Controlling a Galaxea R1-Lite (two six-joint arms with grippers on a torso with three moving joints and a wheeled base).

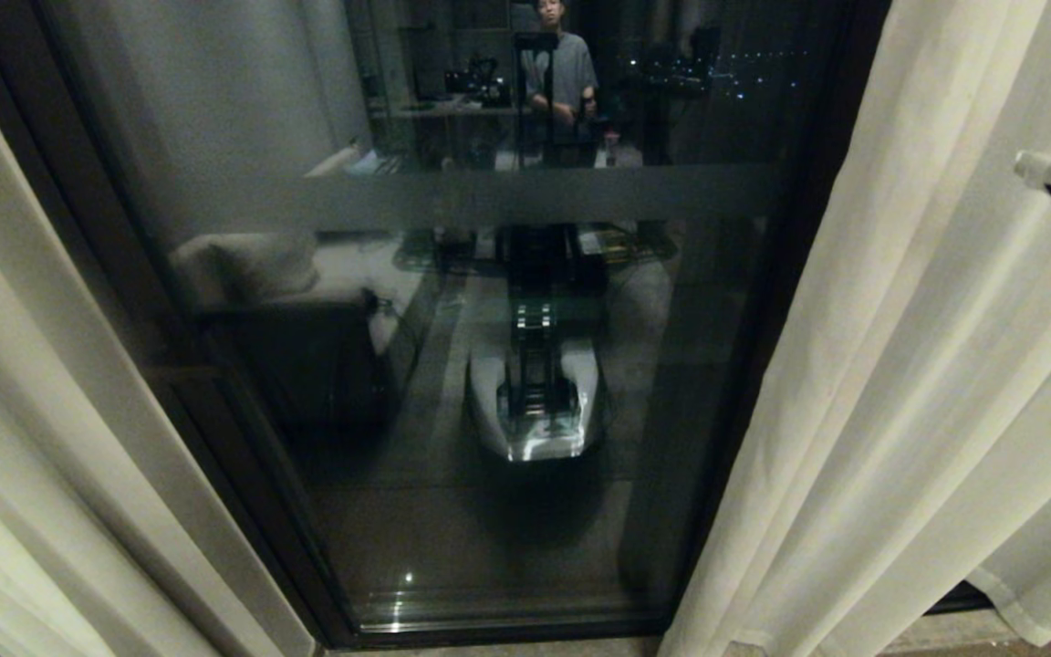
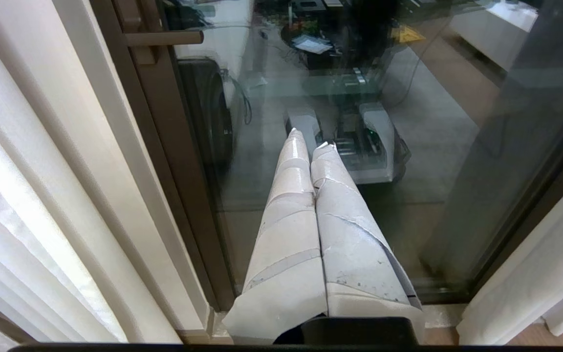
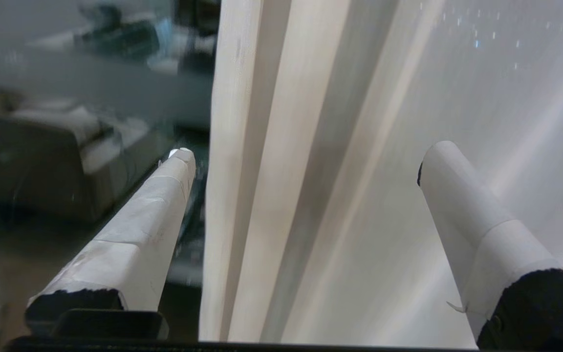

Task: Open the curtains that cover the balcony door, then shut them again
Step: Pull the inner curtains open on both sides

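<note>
Our curtains [image 1: 900, 365] hang parted off the door [image 1: 489, 365]; right tool [image 3: 306, 161] spreads wide astride one edge, closing remains.

Reflected person [image 1: 562, 64], sofa [image 1: 279, 310]

The right gripper [image 3: 306, 161] stands wide open, its 2 white-wrapped fingers [image 3: 140, 234] spread well apart and pointing forward, with black showing at the base of each. In the head view only a white fingertip with a dark patch shows at the right edge, raised high. The left gripper [image 2: 308, 142] is closed, its 2 white-wrapped fingers [image 2: 286, 234] pressed together along most of their length, tips slightly apart, pointing forward and down. The left arm does not show in the head view.
</note>
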